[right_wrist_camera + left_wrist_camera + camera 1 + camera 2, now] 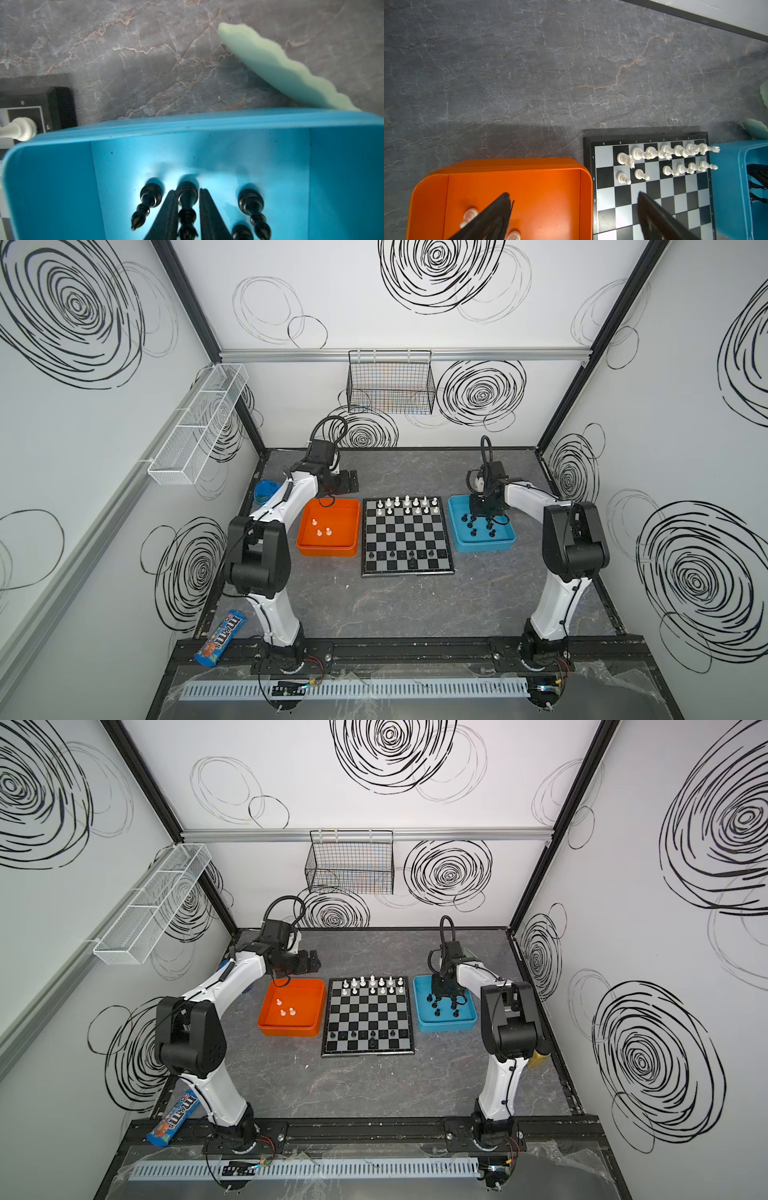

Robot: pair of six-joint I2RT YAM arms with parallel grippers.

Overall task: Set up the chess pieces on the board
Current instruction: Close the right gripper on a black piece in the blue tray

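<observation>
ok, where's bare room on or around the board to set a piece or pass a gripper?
Bare: middle rows of the board, between white pieces and black pieces; its far corner nearest the orange tray; tabletop in front of it. Crowded: the far two rows, and the blue tray around the right gripper.

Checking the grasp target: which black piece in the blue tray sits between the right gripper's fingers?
The middle black piece, flanked closely by both fingers of the right gripper; its neighbours stand outside them.
</observation>
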